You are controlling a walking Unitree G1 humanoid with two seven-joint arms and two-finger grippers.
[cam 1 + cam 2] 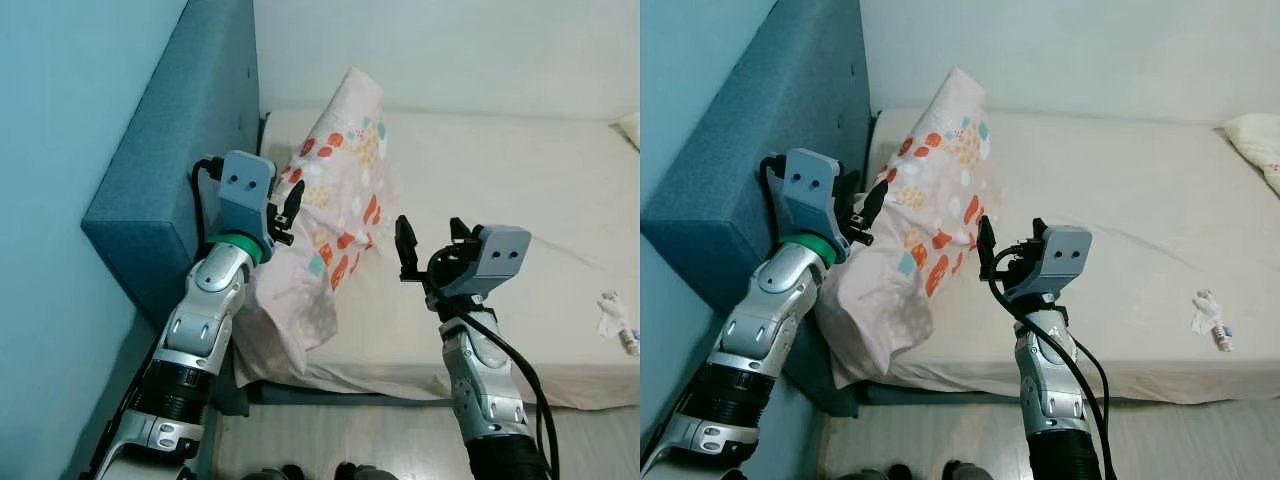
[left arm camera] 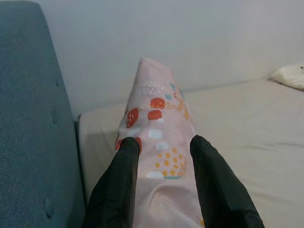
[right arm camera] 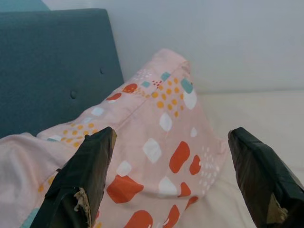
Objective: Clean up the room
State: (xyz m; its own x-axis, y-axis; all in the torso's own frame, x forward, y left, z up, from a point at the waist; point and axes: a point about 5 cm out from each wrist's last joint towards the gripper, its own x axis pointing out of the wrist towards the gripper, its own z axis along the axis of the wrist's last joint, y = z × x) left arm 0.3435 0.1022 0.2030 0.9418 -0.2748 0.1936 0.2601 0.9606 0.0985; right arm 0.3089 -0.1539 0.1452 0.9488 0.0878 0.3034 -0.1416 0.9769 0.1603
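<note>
A pink pillow (image 1: pixel 335 200) with red, orange and teal spots stands on end at the bed's left corner and leans toward the blue headboard (image 1: pixel 180 130). Its lower part hangs over the mattress edge. My left gripper (image 1: pixel 288 215) is at the pillow's left side, fingers (image 2: pixel 118 175) apart with the fabric lying between and beyond them. To the pillow's right my right gripper (image 1: pixel 432 242) hovers above the mattress, open wide and pointing at the pillow (image 3: pixel 161 123), holding nothing.
The bed's cream sheet (image 1: pixel 500 190) stretches to the right. A crumpled white wrapper (image 1: pixel 1208 315) lies near its front right edge. A second pale pillow (image 1: pixel 1255 135) sits at the far right. A white wall runs behind the bed, with light floor (image 1: pixel 350 440) in front.
</note>
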